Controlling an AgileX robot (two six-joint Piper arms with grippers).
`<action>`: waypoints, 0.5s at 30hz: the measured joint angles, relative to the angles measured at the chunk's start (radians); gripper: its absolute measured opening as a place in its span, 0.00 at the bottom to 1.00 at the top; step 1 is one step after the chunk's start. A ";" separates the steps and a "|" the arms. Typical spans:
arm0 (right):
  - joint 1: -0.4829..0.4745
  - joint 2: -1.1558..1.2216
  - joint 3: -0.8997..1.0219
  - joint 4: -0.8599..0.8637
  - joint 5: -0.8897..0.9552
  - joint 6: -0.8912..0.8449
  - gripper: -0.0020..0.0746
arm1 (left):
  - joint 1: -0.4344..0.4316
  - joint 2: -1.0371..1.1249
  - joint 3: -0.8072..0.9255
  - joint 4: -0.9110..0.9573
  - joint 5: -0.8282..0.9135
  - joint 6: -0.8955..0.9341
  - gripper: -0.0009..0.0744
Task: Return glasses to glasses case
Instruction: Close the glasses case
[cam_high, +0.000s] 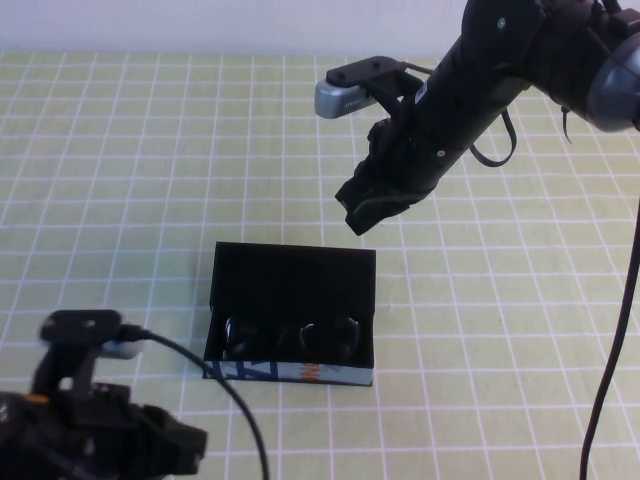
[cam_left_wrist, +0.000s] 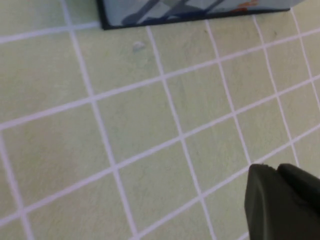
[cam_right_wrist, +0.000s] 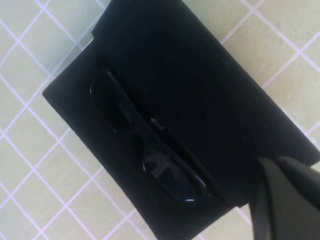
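- The left gripper (cam_high: 165, 450) was seen low at the near edge of the surface (cam_high: 120, 180), just short of the case's printed front; it was shut.
- The glasses (cam_high: 290, 338) were found lying inside the open glasses case (cam_high: 292, 290), their long axis running across, along its front wall.
- The right gripper (cam_high: 372, 205) was held above and beyond the raised lid, nothing gripped; it was shut.
- The lid was judged left to close, the right arm lying nearer it.

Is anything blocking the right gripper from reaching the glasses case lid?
Nothing visible does. The right gripper hangs above and behind the open glasses case, the glasses already inside. The left gripper sits near the front-left.
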 joint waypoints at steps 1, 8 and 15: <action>0.000 0.000 0.000 0.000 0.000 0.000 0.01 | -0.002 0.049 -0.004 -0.081 -0.004 0.091 0.01; 0.000 0.000 0.000 0.000 -0.022 0.004 0.01 | -0.007 0.317 -0.037 -0.582 -0.033 0.649 0.01; 0.000 0.000 0.000 0.003 -0.114 0.012 0.01 | -0.007 0.492 -0.103 -0.831 -0.030 0.960 0.01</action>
